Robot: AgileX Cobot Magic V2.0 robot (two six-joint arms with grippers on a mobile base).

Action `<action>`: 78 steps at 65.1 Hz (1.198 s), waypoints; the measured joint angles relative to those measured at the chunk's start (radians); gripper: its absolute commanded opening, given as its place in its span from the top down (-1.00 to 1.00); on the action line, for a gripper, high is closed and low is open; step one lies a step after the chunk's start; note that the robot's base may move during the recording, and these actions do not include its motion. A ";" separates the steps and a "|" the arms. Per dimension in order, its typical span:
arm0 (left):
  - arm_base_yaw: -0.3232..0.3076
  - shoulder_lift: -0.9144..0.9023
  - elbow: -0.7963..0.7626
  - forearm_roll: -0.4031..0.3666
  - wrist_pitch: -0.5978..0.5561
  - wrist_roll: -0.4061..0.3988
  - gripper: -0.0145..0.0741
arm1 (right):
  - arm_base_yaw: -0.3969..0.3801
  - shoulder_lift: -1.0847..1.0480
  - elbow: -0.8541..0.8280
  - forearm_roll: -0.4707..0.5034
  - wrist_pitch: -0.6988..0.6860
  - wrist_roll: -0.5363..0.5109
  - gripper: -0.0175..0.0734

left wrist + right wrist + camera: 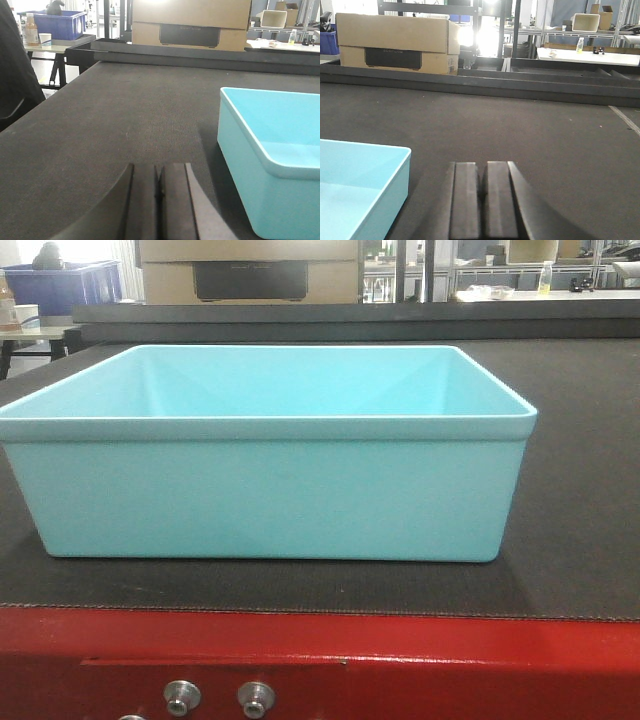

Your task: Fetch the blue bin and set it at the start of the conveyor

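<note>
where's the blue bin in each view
Front view: blue bin fills the centre, on the belt behind the red frame.
Left wrist view: lower right.
Right wrist view: lower left corner.
Shared landmark: cardboard box beyond the belt, upper middle and upper left.

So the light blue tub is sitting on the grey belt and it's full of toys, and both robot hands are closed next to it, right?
Almost. The blue bin does sit on the conveyor start, but it is empty: the front-facing view shows only its bare inside. The left gripper and right gripper are indeed shut, one on each side of it, touching nothing.
</note>
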 measured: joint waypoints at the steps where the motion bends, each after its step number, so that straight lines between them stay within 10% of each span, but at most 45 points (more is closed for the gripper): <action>1: 0.000 0.000 0.001 0.000 -0.003 0.000 0.92 | 0.000 0.000 0.000 0.000 0.000 0.000 0.97; 56: 0.000 0.000 0.001 0.000 -0.011 0.000 0.92 | -0.009 0.000 0.000 -0.015 -0.004 0.000 0.97; 78: 0.000 0.000 0.001 -0.002 -0.012 0.000 0.92 | -0.196 -0.058 0.170 0.217 -0.017 0.000 0.97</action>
